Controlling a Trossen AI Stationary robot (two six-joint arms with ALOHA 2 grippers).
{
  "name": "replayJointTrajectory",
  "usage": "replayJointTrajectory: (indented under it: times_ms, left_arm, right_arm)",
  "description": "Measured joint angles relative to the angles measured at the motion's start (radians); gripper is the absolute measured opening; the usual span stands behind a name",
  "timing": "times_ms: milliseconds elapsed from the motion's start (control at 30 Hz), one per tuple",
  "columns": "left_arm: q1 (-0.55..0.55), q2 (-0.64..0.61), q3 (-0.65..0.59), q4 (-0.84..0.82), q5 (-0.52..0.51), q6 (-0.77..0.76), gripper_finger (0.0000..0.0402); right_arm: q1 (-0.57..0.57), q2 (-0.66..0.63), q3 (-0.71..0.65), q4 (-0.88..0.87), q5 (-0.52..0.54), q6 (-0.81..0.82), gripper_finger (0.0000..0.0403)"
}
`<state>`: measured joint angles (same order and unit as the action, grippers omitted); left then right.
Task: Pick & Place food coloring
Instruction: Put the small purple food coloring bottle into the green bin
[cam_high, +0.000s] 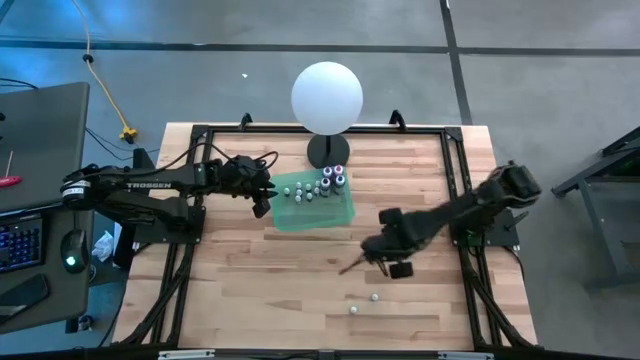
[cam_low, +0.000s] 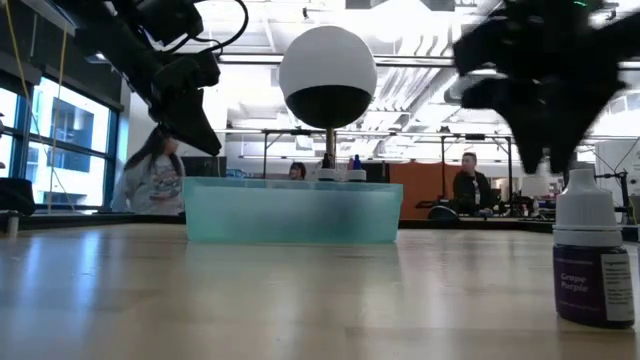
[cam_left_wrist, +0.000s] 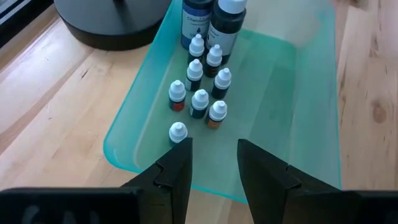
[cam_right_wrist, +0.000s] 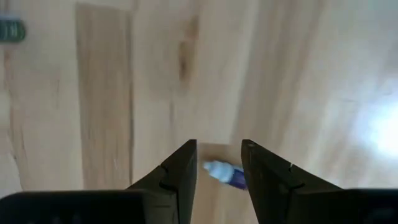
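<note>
Standing nearest on the pale wooden table (cam_high: 250, 290), a tiny white-capped purple food coloring bottle (cam_low: 594, 262) sits below the right gripper (cam_right_wrist: 217, 163), whose jaws are apart astride another small bottle (cam_right_wrist: 225, 175). More small bottles (cam_left_wrist: 199, 102) cluster in the translucent green tray (cam_left_wrist: 292, 112), beside the left gripper (cam_left_wrist: 212, 163), jaws parted

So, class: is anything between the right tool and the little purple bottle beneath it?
Nothing visible. The right tool hangs open directly over the purple bottle, which shows between its fingers on bare table.
</note>
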<state>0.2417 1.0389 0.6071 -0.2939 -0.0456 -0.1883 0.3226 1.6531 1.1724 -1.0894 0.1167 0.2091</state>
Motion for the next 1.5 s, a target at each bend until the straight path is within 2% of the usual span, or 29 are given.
replayJointTrajectory:
  times_ms: [100, 200, 400, 633, 867, 1033, 1133, 1233, 1367, 1500]
  left_arm:
    - [0.0, 0.0, 0.0, 0.0, 0.001, 0.0, 0.0124]
    - [0.0, 0.0, 0.0, 0.0, 0.003, 0.0, 0.0124]
    - [0.0, 0.0, 0.0, 0.006, 0.003, -0.001, 0.0124]
    - [0.0, 0.0, 0.0, 0.006, 0.005, -0.073, 0.0124]
    - [0.0, 0.0, 0.0, 0.007, 0.002, -0.079, 0.0124]
    - [0.0, 0.0, 0.0, 0.008, 0.002, -0.079, 0.0124]
    - [0.0, 0.0, 0.0, 0.008, 0.002, -0.079, 0.0124]
    - [0.0, 0.0, 0.0, 0.008, 0.002, -0.079, 0.0124]
    - [0.0, 0.0, 0.0, 0.007, 0.002, -0.079, 0.0124]
    - [0.0, 0.0, 0.0, 0.007, 0.002, -0.079, 0.0124]
  right_arm:
    - [0.056, -0.053, -0.13, 0.107, -0.008, 0.031, 0.0119]
    - [0.094, -0.076, -0.214, 0.108, -0.01, 0.006, 0.0119]
    - [0.104, -0.079, -0.302, 0.117, 0.061, -0.235, 0.0119]
    - [0.087, -0.078, -0.409, 0.203, 0.156, -0.43, 0.0119]
    - [0.088, -0.078, -0.399, 0.218, 0.275, -0.481, 0.0118]
    - [0.091, -0.078, -0.346, 0.232, 0.268, -0.514, 0.0118]
    - [0.071, -0.078, -0.346, 0.286, 0.217, -0.53, 0.0118]
    - [0.041, -0.078, -0.351, 0.326, 0.171, -0.459, 0.0116]
    - [0.002, -0.078, -0.33, 0.296, 0.182, -0.205, 0.0113]
    - [-0.024, -0.078, -0.32, 0.285, 0.056, 0.035, 0.0113]
